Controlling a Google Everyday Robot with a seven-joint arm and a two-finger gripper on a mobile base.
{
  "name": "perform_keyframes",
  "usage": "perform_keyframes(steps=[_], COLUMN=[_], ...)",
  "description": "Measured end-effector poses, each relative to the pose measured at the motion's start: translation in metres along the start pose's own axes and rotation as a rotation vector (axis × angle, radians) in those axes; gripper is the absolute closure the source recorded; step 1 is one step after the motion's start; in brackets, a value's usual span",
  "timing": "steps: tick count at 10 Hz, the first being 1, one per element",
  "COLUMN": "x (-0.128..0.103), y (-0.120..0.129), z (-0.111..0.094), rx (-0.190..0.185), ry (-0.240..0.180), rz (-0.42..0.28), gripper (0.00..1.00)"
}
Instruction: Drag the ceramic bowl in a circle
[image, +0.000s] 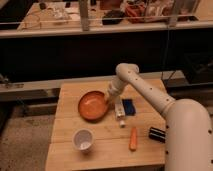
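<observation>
The ceramic bowl (92, 105), wide, shallow and orange-red, lies on the wooden table (67, 127) left of the middle. My gripper (109, 99) reaches down from the white arm to the bowl's right rim and touches it there. A small white cup (83, 140) stands near the front left, apart from the bowl.
A white bottle (120, 111) and a blue packet (128, 106) lie right next to the bowl's right side. A carrot (133, 138) and a dark can (156, 134) lie at the front right. A dark counter with a railing runs behind the table.
</observation>
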Motion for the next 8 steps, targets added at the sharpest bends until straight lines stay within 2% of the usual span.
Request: perform_keyframes(steps=[2, 3, 6, 8], x=[-0.019, -0.022, -0.015, -0.012], y=[-0.019, -0.029, -0.061, -0.065], z=[0.010, 0.016, 0.037, 0.041], rx=[0.016, 0.028, 0.059, 0.062], ry=[-0.033, -0.046, -0.070, -0.070], rz=[-0.040, -0.058, -0.136, -0.155], gripper=[1.00, 1.00, 1.00, 1.00])
